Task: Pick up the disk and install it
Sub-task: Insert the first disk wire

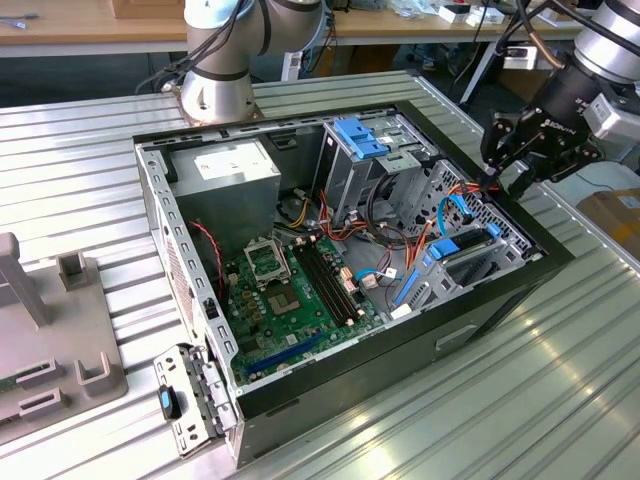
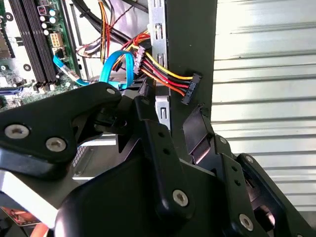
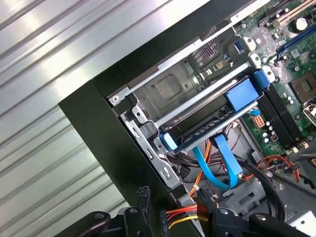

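Grey-metal rectangular disk in bright blue plastic carrier [image 3: 210, 121] sits in drive bay of open black computer case [image 1: 500, 300], lower right of exterior view. Seemingly inserted; whether latched, cannot tell. Black tool [image 1: 500, 168] hovers above case's right wall, fingers apart, empty.

The robot arm [image 1: 215, 70] is made of fat, round, silver-grey tubes, with a pale blue cap [image 1: 212, 10] on one joint. Its gripper [image 2: 155, 106] is black and chunky, with shiny silver screws [image 2: 180, 198] in it. Black cables [image 1: 522, 25] hang by its wrist.
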Robot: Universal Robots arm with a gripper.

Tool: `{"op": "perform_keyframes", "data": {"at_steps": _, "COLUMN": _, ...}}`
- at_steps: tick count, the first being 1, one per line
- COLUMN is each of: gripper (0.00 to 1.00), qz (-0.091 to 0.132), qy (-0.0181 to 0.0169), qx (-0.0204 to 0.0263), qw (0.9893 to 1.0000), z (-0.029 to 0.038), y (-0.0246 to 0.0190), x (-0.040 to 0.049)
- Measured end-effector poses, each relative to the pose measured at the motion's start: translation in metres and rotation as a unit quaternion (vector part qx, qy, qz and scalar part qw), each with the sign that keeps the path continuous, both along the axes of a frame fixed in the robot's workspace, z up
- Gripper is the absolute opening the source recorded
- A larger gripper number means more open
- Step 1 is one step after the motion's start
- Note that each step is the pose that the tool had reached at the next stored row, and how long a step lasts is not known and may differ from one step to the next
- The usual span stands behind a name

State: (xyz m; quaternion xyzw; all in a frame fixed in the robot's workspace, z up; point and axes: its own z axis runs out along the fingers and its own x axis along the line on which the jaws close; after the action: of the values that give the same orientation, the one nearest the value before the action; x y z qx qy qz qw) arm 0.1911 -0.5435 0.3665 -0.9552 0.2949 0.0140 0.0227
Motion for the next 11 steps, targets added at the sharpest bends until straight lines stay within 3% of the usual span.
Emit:
{"op": "perform_keyframes", "data": {"at_steps": 9, "gripper": 0.50, "qz": 0.000, "qy": 0.0000, "qx": -0.0003, "qw": 1.0000, "z": -0.0025, "y": 0.0001, "x": 0.0035}}
{"op": "perform_keyframes", "data": {"at_steps": 11, "gripper": 0.36, "qz": 0.000, "qy": 0.0000, "qx": -0.0003, "qw": 1.0000, "z": -0.0025, "y": 0.0001, "x": 0.0037}}
